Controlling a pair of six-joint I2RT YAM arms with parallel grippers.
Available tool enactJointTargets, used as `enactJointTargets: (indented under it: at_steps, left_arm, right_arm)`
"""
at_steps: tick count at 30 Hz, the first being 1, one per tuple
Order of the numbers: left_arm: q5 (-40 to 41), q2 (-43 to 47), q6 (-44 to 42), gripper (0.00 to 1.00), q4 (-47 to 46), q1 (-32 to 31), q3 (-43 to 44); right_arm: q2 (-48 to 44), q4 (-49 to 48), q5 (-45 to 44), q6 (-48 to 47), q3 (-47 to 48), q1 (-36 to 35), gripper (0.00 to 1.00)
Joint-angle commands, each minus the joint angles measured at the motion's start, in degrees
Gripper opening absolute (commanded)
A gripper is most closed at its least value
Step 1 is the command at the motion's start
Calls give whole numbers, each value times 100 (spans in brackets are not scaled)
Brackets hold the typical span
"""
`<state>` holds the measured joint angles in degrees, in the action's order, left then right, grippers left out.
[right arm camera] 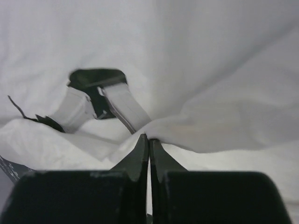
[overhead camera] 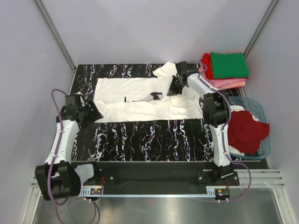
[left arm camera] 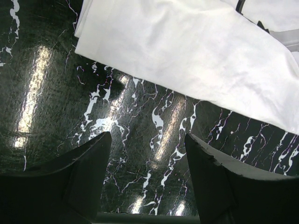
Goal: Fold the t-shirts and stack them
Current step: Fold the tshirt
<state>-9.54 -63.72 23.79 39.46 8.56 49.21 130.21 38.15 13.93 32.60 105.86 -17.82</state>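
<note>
The black, white-veined desk top (overhead camera: 140,140) carries a white cotton t-shirt with a black robot-arm print (overhead camera: 121,93), lying over its far half with its near side already folded over part of the print. The shirt's long axis runs along the far edge, left to right. The straight hem lies toward the left edge and the sleeves and neck toward the right, with one sleeve reaching the far edge. So it already has its first lengthwise fold.

At the far right corner sits the finished pile, a folded green t-shirt (overhead camera: 229,64) over a red t-shirt (overhead camera: 205,63) and a pink t-shirt (overhead camera: 230,84), kept out of the folding area. Just beyond the right edge, a translucent blue-grey plastic tub (overhead camera: 259,108) holds those waiting, a crumpled dark red t-shirt (overhead camera: 247,130) uppermost.

The right gripper (overhead camera: 173,89) is down on the shirt's right part. Its jaws are closed tight on a pinched ridge of white cloth beside the print, I judge to lift that part over. The left gripper (overhead camera: 91,112) hangs by the hem's near corner with its jaws open, holding nothing, probably waiting to take that corner.
</note>
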Motion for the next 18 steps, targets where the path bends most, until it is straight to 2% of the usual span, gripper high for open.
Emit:
enactJointTargets:
  at_steps: [1, 2, 3, 4, 5, 6, 7, 10, 14, 16, 18]
  left_arm:
    - [-144, 89, -76, 69, -176, -21, -17]
    - [-145, 80, -76, 69, -167, -12, -17]
    - [-153, 62, -85, 69, -176, -21, -8]
    - [-153, 36, -85, 69, -176, -21, -8]
    - [-145, 27, -85, 69, -176, -21, -8]
    - [-145, 18, -85, 69, -167, -21, -8]
    - [-136, 0, -85, 69, -158, -21, -8]
    - [-4, -52, -68, 69, -115, -29, 1]
    - [479, -298, 90, 69, 44, 49, 71]
    - [427, -438, 134, 69, 27, 163, 62]
    - [216, -570, 248, 70, -113, 427, -77]
  right_arm:
    - [714, 707, -154, -271, 1652, 25, 0]
    - [1212, 903, -85, -306, 2605, 33, 7]
    - [1461, 1052, 3, -368, 3050, 25, 20]
    - [1681, 1280, 117, -386, 3472, 25, 46]
    - [2048, 1430, 153, -395, 4155, 33, 76]
    - [2174, 1545, 162, -438, 4405, 25, 82]
    - [2210, 1598, 197, -482, 4521, 25, 85]
    - [1790, 1285, 66, -605, 3962, 33, 87]
    - [98, 554, -600, -658, 1752, 95, 88]
    - [-494, 335, -821, -580, 1045, 183, 89]
    - [-1390, 211, -1137, -431, -53, 227, 89]
